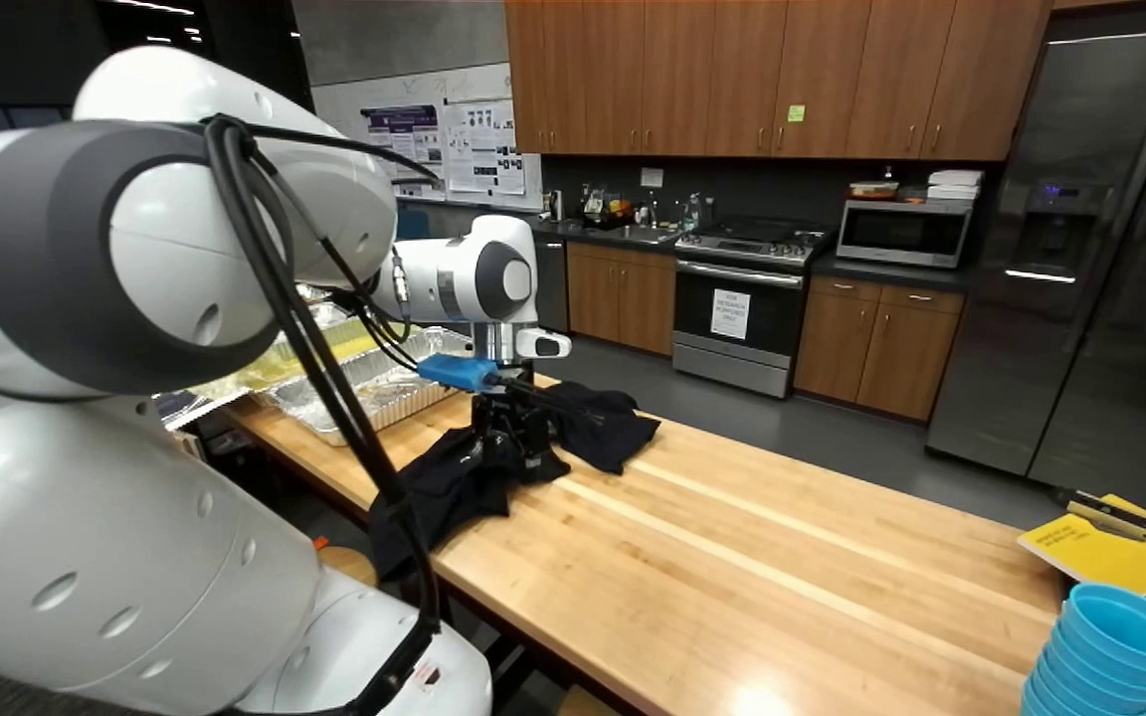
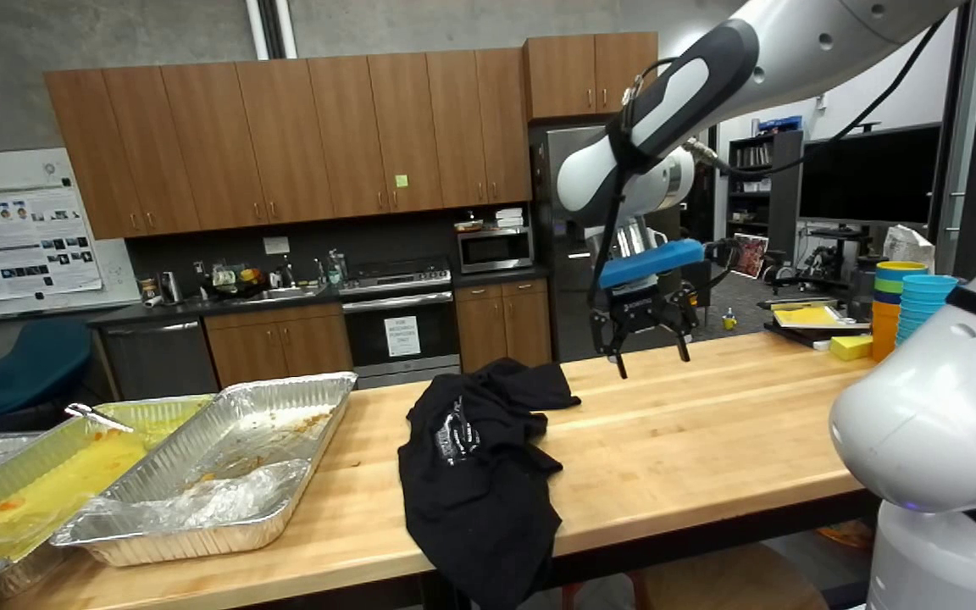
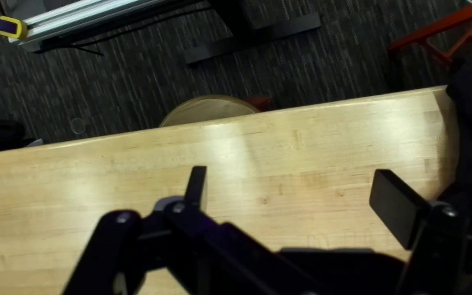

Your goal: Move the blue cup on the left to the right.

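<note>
At the left, in an exterior view, the white arm (image 1: 150,537) hides part of the foil trays (image 1: 404,403). The tray of yellow food (image 2: 9,485) runs off the side in an exterior view. Next comes a black shirt (image 2: 479,500). It lies on the wood table (image 2: 759,407) and hangs over the near side, with its end cut off. Near the shirt, the gripper (image 2: 654,364) hangs over the table. Its 2 black fingers (image 3: 395,209) are hard to see against the shirt in an exterior view, but the wrist view shows them spread wide, with only air between. At the right end, a stack of blue cups (image 1: 1110,646) is partly behind the arm, and its bottom is cut off in an exterior view. The blue cup for the job may be in it, but I cannot tell.
</note>
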Controlling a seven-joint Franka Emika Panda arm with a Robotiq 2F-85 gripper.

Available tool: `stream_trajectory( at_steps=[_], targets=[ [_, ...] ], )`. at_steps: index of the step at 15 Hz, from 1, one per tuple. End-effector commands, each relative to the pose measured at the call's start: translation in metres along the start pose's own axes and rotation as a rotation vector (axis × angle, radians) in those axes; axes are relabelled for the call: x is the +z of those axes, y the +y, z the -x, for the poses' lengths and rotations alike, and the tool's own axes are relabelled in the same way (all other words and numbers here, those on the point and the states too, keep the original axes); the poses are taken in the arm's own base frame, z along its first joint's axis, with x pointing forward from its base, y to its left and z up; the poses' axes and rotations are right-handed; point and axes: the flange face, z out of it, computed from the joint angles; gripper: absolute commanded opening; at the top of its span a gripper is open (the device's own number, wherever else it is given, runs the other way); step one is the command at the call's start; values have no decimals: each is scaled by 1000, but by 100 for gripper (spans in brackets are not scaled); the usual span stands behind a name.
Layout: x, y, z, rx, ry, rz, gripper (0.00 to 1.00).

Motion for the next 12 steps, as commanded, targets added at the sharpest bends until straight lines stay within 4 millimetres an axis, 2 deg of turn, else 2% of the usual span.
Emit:
stream_trajectory(
  at_steps=[1,12],
  targets=[
    [-1,2,2,3,3,0,100],
    [-1,5,5,10,8,-1,100]
  ],
)
